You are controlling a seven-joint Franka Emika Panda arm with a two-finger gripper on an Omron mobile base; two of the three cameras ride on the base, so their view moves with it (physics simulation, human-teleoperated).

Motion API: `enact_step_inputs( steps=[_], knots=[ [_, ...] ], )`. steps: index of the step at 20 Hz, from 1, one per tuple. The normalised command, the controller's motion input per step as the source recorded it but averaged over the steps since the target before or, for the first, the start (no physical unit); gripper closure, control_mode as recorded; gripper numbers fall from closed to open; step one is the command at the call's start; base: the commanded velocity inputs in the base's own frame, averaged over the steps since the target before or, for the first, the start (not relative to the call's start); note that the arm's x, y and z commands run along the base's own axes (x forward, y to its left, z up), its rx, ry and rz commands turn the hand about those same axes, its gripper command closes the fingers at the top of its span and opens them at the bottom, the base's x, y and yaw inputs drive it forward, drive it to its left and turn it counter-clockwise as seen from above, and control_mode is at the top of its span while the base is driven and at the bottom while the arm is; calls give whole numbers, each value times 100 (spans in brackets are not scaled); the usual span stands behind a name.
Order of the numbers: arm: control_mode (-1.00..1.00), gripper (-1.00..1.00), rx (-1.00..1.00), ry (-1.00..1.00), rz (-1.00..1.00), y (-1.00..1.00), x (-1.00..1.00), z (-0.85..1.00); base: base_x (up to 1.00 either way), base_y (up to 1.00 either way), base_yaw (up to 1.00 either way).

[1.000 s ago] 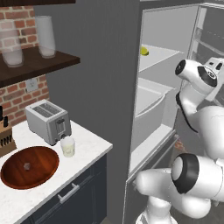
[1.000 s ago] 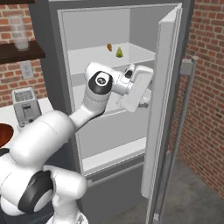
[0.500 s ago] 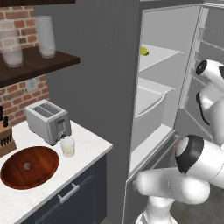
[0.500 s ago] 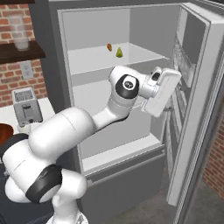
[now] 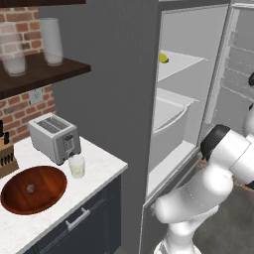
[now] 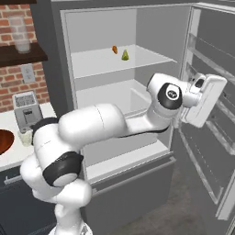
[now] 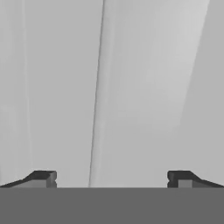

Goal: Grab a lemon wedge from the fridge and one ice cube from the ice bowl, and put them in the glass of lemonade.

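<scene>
I can see the fridge [image 6: 59, 55] standing open, and its door [image 6: 215, 114] runs off the right edge, so part of it is cut off. My gripper [image 7: 111, 177] shows two small dark tips spread wide apart with nothing between them, and in front of them I see just a flat pale grey surface that I cannot name for sure. From the right side the hand sits close against the inside of the door. The lemon wedge [image 6: 125, 55] is tiny, yellow-green and pointed, and it lies on the white upper shelf [image 6: 92, 62] just beside a small orange lump [image 6: 114, 49]. The thick white arm crosses in front of the lower fridge and hides part of it. On the speckled white counter [image 5: 99, 171] the round brown wooden bowl [image 5: 49, 191] holds one small pale cube [image 5: 31, 188], hard to make out. The short clear glass [image 5: 77, 166] stands between the bowl and the shiny metal toaster [image 5: 54, 138]. A dark shelf [image 5: 44, 72] above carries tall frosted jars [image 5: 51, 41].
</scene>
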Motion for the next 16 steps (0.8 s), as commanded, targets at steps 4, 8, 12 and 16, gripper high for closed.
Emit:
enact_step_inputs(
  steps=[4,8,12,16],
  knots=[
    [-100,-100,0,-24,4,12,-66,36,0,0,0],
    [-100,-100,0,-31,14,72,-75,4,0,0,0],
    [-100,-100,0,-27,13,93,-53,0,0,0,0],
    [-100,-100,0,-25,11,97,-37,0,0,0,0]
  ],
)
